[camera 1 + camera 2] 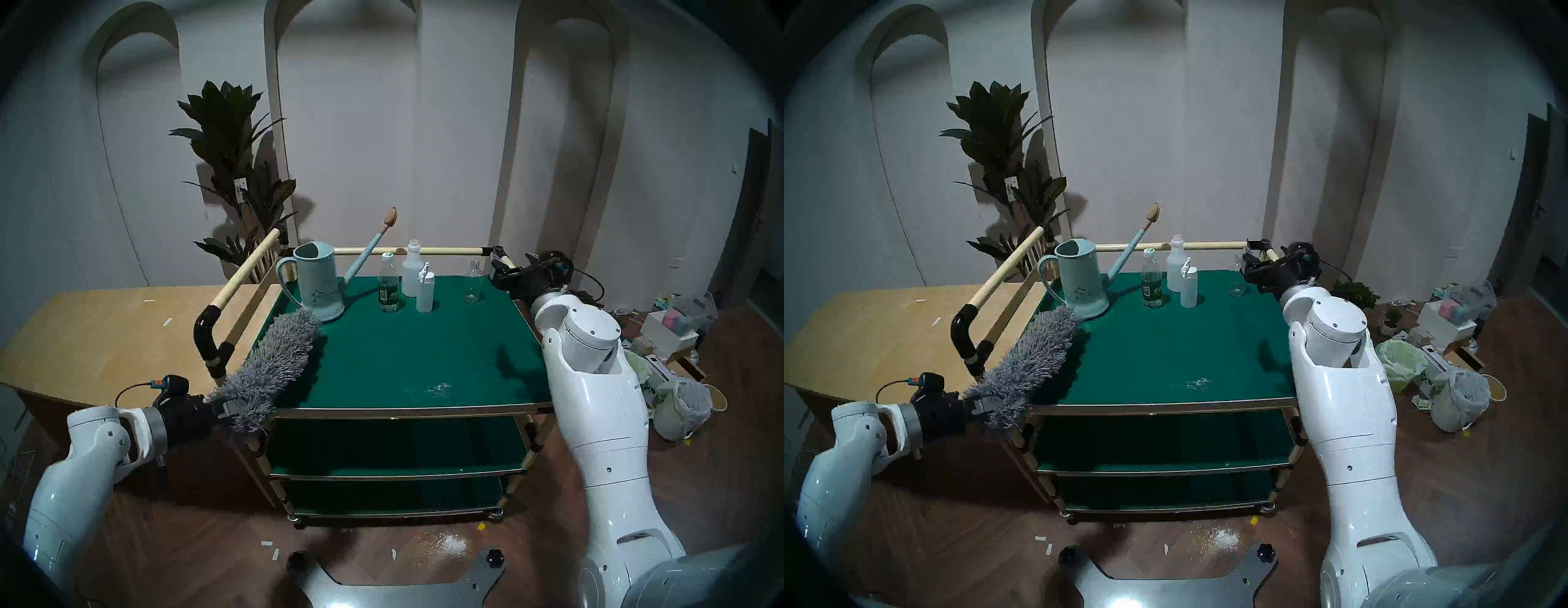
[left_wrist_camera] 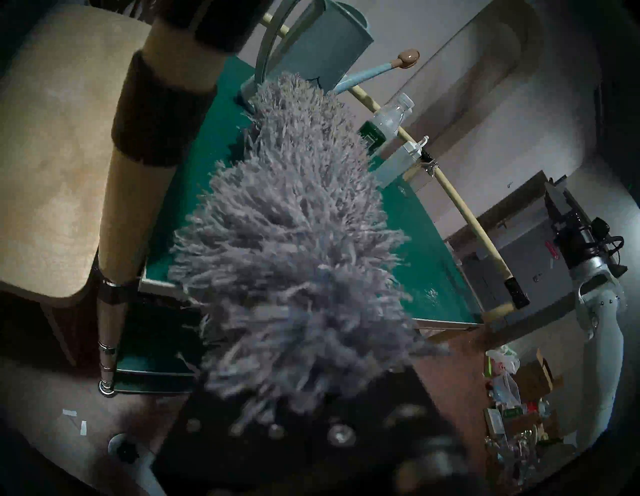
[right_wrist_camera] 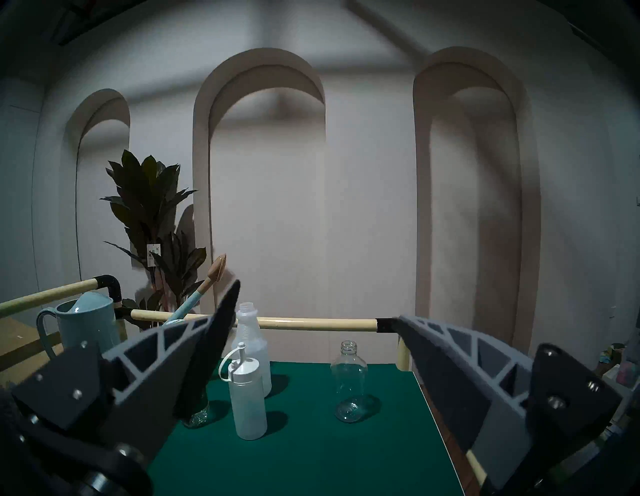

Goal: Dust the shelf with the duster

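Note:
The shelf (image 1: 403, 352) is the cart's dark-green top tier, railed by cream tubes. The fluffy grey duster (image 1: 271, 365) lies slanted along its left edge, tip by the watering can's base and near end hanging over the front left corner. My left gripper (image 1: 212, 407) is shut on the duster's near end; shaggy strands hide the handle and fingers. In the left wrist view the duster (image 2: 301, 242) fills the middle. My right gripper (image 1: 502, 265) hovers open over the shelf's far right corner, empty, its fingers (image 3: 207, 350) spread wide. White specks (image 1: 432, 388) lie near the front edge.
At the back of the shelf stand a pale-blue watering can (image 1: 316, 282), a green-labelled bottle (image 1: 388, 284), two white bottles (image 1: 425, 291) and a clear glass bottle (image 1: 471, 282). A wooden counter (image 1: 106, 331) adjoins on the left. White powder (image 1: 449, 545) lies on the floor; bags and boxes (image 1: 679, 403) sit right.

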`<state>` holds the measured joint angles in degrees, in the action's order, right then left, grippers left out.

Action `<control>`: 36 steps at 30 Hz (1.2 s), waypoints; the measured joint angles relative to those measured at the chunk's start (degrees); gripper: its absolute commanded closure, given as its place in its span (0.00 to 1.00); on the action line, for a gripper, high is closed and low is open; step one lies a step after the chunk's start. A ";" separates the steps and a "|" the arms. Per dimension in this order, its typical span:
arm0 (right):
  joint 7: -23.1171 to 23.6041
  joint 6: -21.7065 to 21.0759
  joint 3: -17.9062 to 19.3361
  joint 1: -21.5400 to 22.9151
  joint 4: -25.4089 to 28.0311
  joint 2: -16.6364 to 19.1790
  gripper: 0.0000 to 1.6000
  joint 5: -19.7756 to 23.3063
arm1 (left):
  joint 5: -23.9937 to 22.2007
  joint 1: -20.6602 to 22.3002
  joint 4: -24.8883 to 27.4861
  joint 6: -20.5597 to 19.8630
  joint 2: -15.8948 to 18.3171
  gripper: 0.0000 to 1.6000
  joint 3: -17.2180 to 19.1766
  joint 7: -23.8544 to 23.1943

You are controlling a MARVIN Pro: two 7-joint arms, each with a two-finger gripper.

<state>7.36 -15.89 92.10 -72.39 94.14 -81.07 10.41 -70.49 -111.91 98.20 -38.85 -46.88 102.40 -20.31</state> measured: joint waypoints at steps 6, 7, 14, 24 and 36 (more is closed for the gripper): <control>-0.84 0.20 -0.78 0.16 0.07 -0.09 0.00 -0.82 | 1.84 2.83 -5.21 1.44 -0.85 1.00 -5.64 -1.67; -0.93 0.22 -0.83 0.16 0.10 -0.09 0.00 -0.90 | 1.98 3.16 -5.66 1.53 -0.88 1.00 -6.04 -1.84; -1.82 0.29 -1.08 0.09 0.51 -0.13 0.00 -1.56 | 2.90 6.31 -9.56 1.65 -0.40 1.00 -8.73 -4.27; -2.97 0.29 -0.80 -0.27 1.66 -0.33 0.00 -1.88 | 3.61 9.90 -10.75 -1.32 1.56 1.00 -11.72 -8.23; -4.12 0.27 1.68 -2.19 3.39 -0.56 0.00 -0.86 | 3.13 14.41 -9.71 -9.06 3.44 1.00 -15.47 -8.38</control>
<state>3.24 -15.61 93.79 -74.57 97.54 -81.63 9.54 -67.36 -97.50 88.49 -47.92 -43.44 86.94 -28.69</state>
